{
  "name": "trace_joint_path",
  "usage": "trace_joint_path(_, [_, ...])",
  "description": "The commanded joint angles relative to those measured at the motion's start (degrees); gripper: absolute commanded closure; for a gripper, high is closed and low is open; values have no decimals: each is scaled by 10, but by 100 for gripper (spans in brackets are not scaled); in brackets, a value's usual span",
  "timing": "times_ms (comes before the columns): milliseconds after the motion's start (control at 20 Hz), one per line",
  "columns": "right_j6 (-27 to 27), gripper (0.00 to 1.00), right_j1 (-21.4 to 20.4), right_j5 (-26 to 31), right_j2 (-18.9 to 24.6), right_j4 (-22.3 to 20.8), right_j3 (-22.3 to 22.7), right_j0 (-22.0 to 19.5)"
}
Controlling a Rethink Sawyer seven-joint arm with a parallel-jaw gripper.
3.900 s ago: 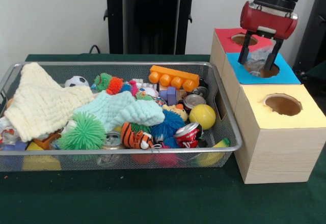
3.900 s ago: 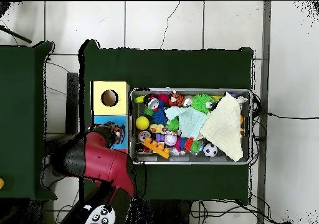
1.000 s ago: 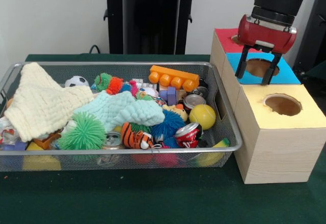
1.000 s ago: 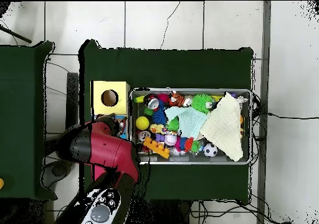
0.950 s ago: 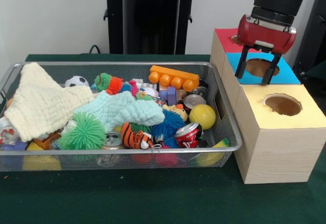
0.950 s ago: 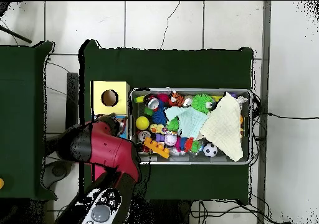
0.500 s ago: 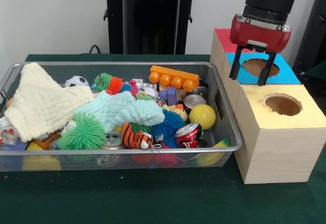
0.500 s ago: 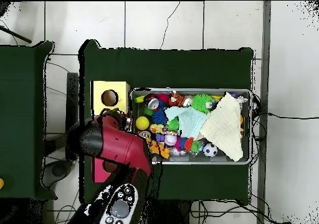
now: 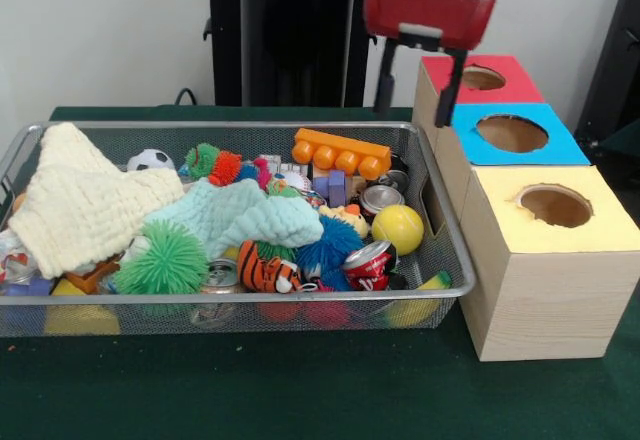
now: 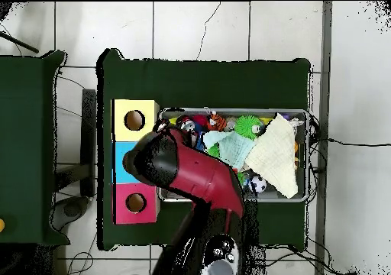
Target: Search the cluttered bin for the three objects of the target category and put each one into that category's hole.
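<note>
I've swung the gripper [image 9: 418, 82] off the blue hole [image 9: 512, 132] and back toward the bin [image 9: 448, 250]; it hangs empty, fingers spread wide, above the bin's corner nearest the boxes. The target category isn't given; if it's cans, the likely picks lie below and toward me from the gripper: smooth metal cans [image 9: 381, 199], one upright, one red [image 9: 369, 260] on its side, among fuzzy balls and cloths.
</note>
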Motion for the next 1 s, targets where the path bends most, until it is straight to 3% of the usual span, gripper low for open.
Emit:
trace_joint_path(50, [-76,0,-31,26,108,-79,74,-66])
trace_joint_path(300, [-31,0,-18,-81,138,-158,122,-94])
trace_joint_path(600, [26,0,12,-252,182,-282,164,-131])
trace_joint_path(750, [53,0,34,-333,177,-343,173,-135])
trace_joint_path(1000, [74,0,70,-412,136,-396,185,-124])
